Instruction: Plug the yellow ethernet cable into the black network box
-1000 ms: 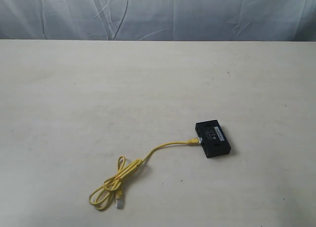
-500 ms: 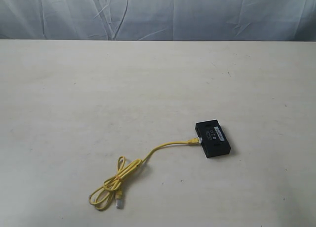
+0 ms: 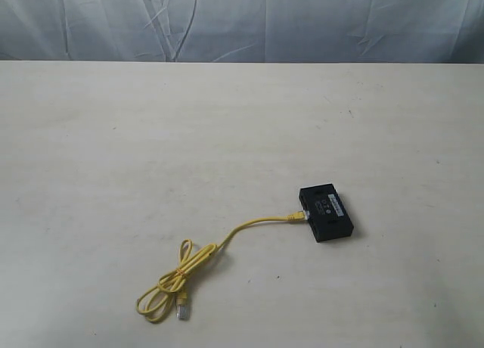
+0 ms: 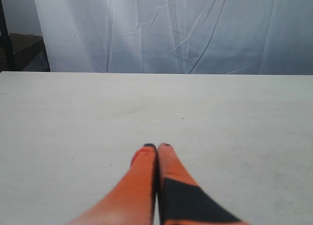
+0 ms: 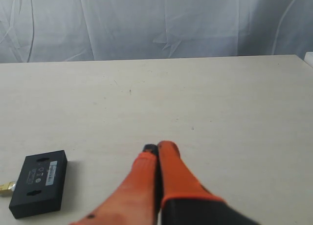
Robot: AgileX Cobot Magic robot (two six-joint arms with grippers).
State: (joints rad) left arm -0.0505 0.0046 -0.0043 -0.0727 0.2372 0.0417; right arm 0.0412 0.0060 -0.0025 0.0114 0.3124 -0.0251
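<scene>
Nearest the exterior camera, at about 7 o'clock from the table's (image 3: 151, 136) middle, the yellow cable (image 3: 198, 259) is lying in a loose, flattened coil. Its free clear plug (image 3: 182, 310) is resting on the tabletop at the coil's near edge, touching nothing else. From the coil a single strand is running out toward 2 o'clock and curving across to the black box (image 3: 325, 212), which is sitting flat at about 4 o'clock from the table's middle with its white-printed label facing up. The cable's other end (image 3: 296, 215) is meeting the box's side at 9 o'clock, and it looks to be seated in a port there. Beyond the box the pale tabletop is stretching back to a wrinkled grey-white curtain (image 3: 302, 23) at 12 o'clock.

Neither claw is showing in the exterior view. In the left wrist view, the left claw (image 4: 157, 146) is hanging over bare table with its orange fingers (image 4: 142, 171) pressed together, pinching nothing. In the right wrist view, the right claw (image 5: 157, 147) is likewise pressed together and holding nothing, its fingers (image 5: 171, 171) hovering above the table. The box (image 5: 39, 183) is lying near it but apart, with the plug's tip (image 5: 6, 187) showing at the box's side.
</scene>
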